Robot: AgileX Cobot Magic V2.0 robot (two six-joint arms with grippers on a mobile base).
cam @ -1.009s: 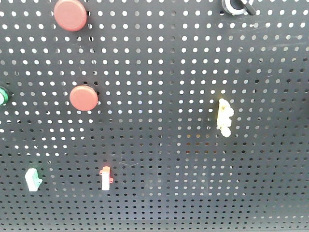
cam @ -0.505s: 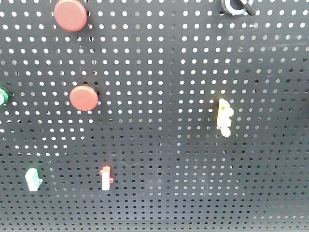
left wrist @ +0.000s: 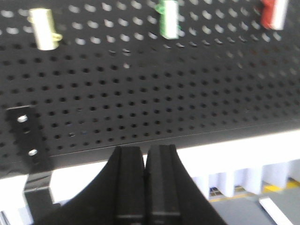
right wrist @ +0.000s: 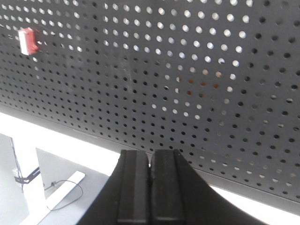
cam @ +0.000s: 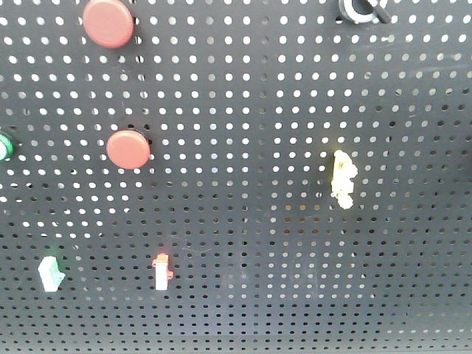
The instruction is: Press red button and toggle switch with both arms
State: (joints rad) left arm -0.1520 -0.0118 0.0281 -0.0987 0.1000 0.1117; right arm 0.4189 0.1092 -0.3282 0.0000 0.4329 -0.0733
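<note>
In the front view the red button point(cam: 108, 22), the larger matte red cap, sits at the top left of the black pegboard point(cam: 251, 110). The toggle switch point(cam: 361, 9), a silvery ring with a short black lever, is cut off by the top edge at the right. Neither arm shows in this view. In the left wrist view my left gripper point(left wrist: 144, 149) is shut and empty, just below the pegboard's bottom edge. In the right wrist view my right gripper point(right wrist: 150, 153) is shut and empty, also below the board's lower edge. Neither wrist view shows the red button or the toggle switch.
The board also carries a smaller red button point(cam: 128, 150), a green button point(cam: 4, 146), a yellow jagged switch point(cam: 342, 179), a red-and-white switch point(cam: 161, 270) and a green-and-white switch point(cam: 50, 273). The left wrist view shows a black bracket point(left wrist: 26, 140); the right wrist view shows a red-and-white switch point(right wrist: 29, 41).
</note>
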